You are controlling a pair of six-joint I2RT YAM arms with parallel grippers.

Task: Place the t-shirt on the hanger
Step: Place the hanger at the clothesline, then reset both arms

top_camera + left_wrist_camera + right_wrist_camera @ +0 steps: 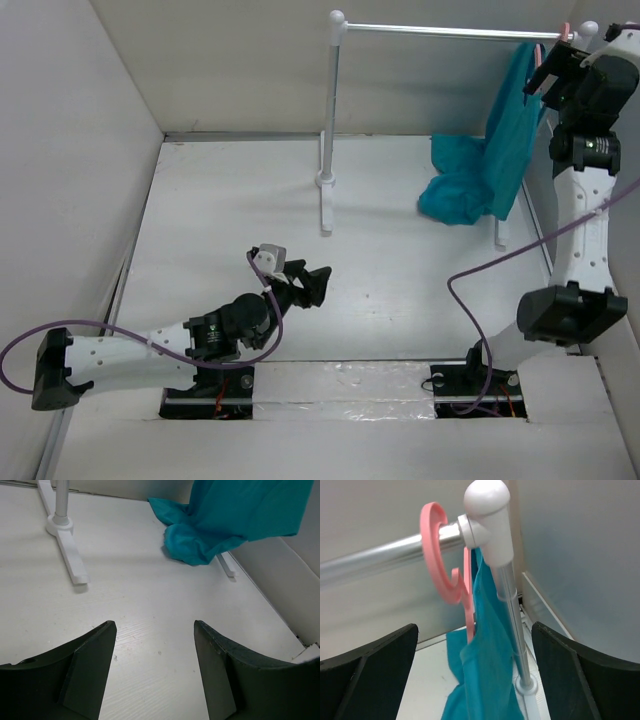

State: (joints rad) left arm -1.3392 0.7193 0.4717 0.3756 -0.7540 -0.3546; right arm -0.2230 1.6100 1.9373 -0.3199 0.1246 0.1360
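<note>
The salmon-pink hanger [437, 555] hooks over the silver rail [385, 555] by its right end knob [487, 500]. The teal t-shirt [490, 670] hangs from it. In the top view the t-shirt [505, 150] drapes down, and its lower part lies bunched on the table. My right gripper [550, 70] is up at the rail's right end. In its wrist view the right gripper [474, 627] is open, its jaws wide on either side of hanger and cloth, touching neither. My left gripper [312, 285] is held well above the table's middle. The left gripper [154, 624] is open and holds nothing, with the t-shirt [225, 520] far ahead.
The rail [450, 31] rests on two white posts. The left post [332, 110] has a long foot [70, 555] on the table. The right post [512, 620] stands close to the right wall. White walls enclose the table on the left, back and right.
</note>
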